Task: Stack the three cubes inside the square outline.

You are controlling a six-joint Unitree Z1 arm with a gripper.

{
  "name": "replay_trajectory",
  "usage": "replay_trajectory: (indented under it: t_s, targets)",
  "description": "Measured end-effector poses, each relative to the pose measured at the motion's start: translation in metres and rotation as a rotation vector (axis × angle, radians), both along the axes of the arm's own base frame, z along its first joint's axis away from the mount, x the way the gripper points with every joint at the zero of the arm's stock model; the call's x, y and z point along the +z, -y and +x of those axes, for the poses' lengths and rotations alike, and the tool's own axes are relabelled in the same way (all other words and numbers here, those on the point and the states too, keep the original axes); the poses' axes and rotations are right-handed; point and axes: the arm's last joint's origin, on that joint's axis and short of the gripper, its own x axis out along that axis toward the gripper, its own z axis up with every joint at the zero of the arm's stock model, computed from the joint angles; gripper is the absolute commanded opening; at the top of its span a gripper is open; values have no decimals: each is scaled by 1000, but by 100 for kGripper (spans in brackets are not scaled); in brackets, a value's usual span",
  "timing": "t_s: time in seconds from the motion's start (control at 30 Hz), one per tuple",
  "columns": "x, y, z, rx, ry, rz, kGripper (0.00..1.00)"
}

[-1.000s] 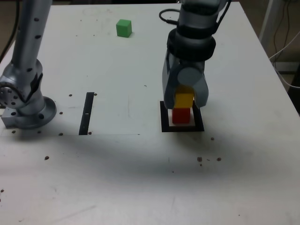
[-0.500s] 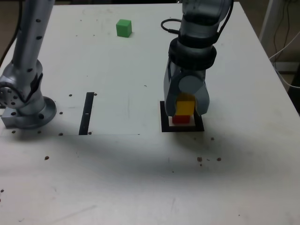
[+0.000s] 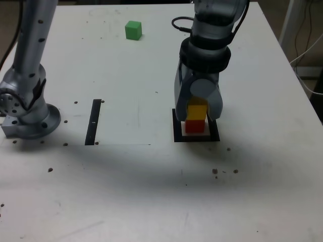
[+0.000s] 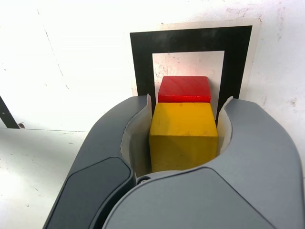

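A white table point(image 3: 151, 176) fills the exterior view, speckled with small dark spots. At its left edge in that view stands the arm's grey base point(image 3: 28, 118), with a silver link rising from it. The arm reaches over to the right half of the table, where the gripper point(image 3: 197, 112) points down over the outline point(image 3: 176, 128), a black square frame with a white centre lying near the table's middle right.

The gripper is closed narrow on the yellow cube point(image 3: 197, 111); the wrist view shows its jaws pressed against both sides of that cube point(image 4: 183, 136). The red cube point(image 3: 195, 126) sits inside the outline's white centre, and the yellow one is directly over it, their faces roughly aligned; whether they touch I cannot tell.

A narrow black strip point(image 3: 94, 122) lies to the left of the outline, well apart from it. The green cube point(image 3: 133, 30) rests alone at the far side of the table, well away from the others.
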Motion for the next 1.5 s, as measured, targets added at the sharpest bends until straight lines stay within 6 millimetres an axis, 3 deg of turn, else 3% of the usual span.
replay_trajectory:
  t_s: [0.17, 0.3, 0.4, 0.57, 0.63, 1.0, 1.13, 1.37, 1.5]
  targets:
    - [0, 0, 0, -3, 3, 6, 26]
    - [0, -1, 0, -3, 2, 6, 41]
    - [0, -1, 0, -6, 2, 5, 56]
    - [0, -2, 1, -13, 6, 3, 91]
    - [0, -2, 1, -15, 8, 3, 99]
    - [3, -2, -2, -17, 15, 6, 100]
    - [11, -6, -13, -16, 13, 23, 100]
    - [32, -46, -55, -48, -4, 14, 100]
    - [35, -71, -63, -103, -24, 3, 100]
